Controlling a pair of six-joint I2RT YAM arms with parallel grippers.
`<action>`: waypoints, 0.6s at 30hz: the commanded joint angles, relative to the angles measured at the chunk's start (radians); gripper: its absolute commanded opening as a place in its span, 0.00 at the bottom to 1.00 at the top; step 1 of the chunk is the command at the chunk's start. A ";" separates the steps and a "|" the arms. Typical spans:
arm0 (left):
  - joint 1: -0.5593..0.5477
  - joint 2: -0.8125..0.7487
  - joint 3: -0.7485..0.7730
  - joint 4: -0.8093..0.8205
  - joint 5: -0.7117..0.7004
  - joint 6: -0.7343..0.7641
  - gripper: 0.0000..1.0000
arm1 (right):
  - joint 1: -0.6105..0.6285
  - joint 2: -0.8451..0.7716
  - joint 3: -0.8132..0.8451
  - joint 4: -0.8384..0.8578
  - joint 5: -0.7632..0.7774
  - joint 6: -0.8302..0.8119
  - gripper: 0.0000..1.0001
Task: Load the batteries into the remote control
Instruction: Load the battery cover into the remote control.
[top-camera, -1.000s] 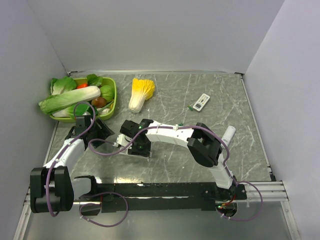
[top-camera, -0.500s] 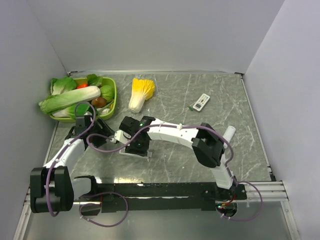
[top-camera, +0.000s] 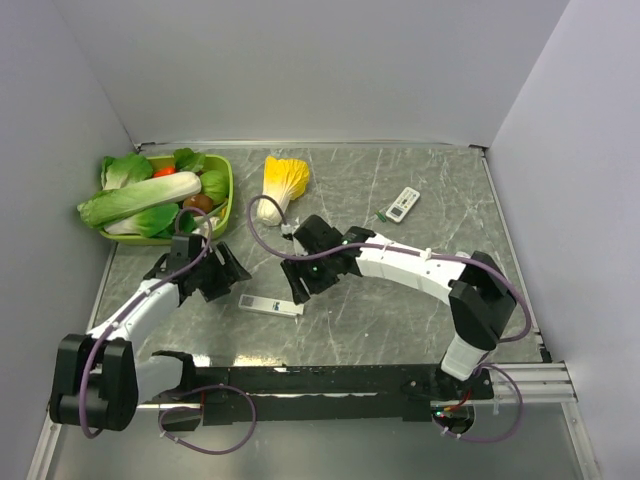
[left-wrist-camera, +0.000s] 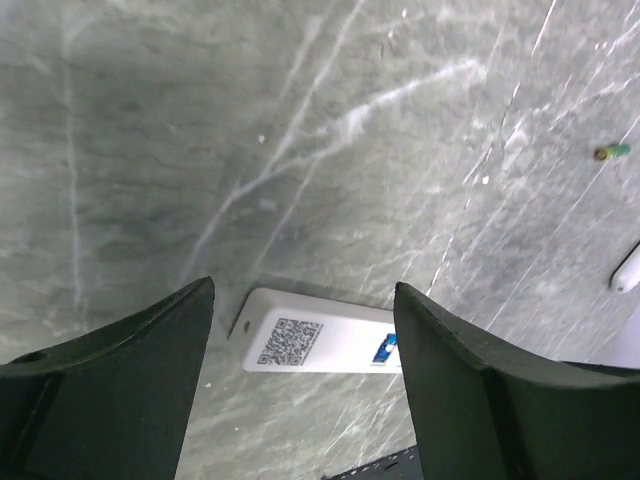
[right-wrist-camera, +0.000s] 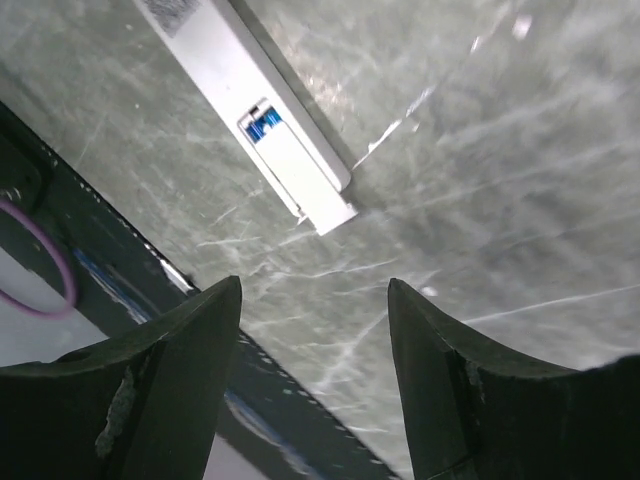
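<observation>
A white remote (top-camera: 272, 306) lies flat on the marble table between my two grippers. The left wrist view shows it (left-wrist-camera: 320, 345) back side up, with a QR label and a small blue piece (left-wrist-camera: 383, 350) in it. The same remote (right-wrist-camera: 250, 110) and blue piece (right-wrist-camera: 262, 122) show in the right wrist view. A tiny green battery (left-wrist-camera: 610, 152) lies far off on the table. My left gripper (top-camera: 232, 278) (left-wrist-camera: 300, 300) is open and empty just left of the remote. My right gripper (top-camera: 298, 290) (right-wrist-camera: 313, 300) is open and empty just right of it.
A second white remote (top-camera: 402, 204) lies at the back right with a small green thing (top-camera: 382, 215) beside it. A green basket (top-camera: 229, 196) of vegetables stands at the back left. A yellow-white cabbage (top-camera: 279, 186) lies behind the grippers. The black rail (top-camera: 330, 378) runs along the near edge.
My right gripper has moved right, off the white remote, which now lies uncovered on the table. My left gripper has moved right, closer to the remote.
</observation>
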 joint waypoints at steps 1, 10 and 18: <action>-0.038 -0.032 -0.006 -0.024 -0.042 -0.030 0.76 | 0.004 -0.043 -0.066 0.109 -0.042 0.242 0.68; -0.113 -0.063 -0.052 -0.037 -0.054 -0.087 0.70 | 0.005 -0.039 -0.169 0.218 -0.009 0.344 0.64; -0.137 -0.095 -0.060 -0.059 -0.036 -0.098 0.64 | 0.000 -0.012 -0.202 0.278 0.040 0.404 0.57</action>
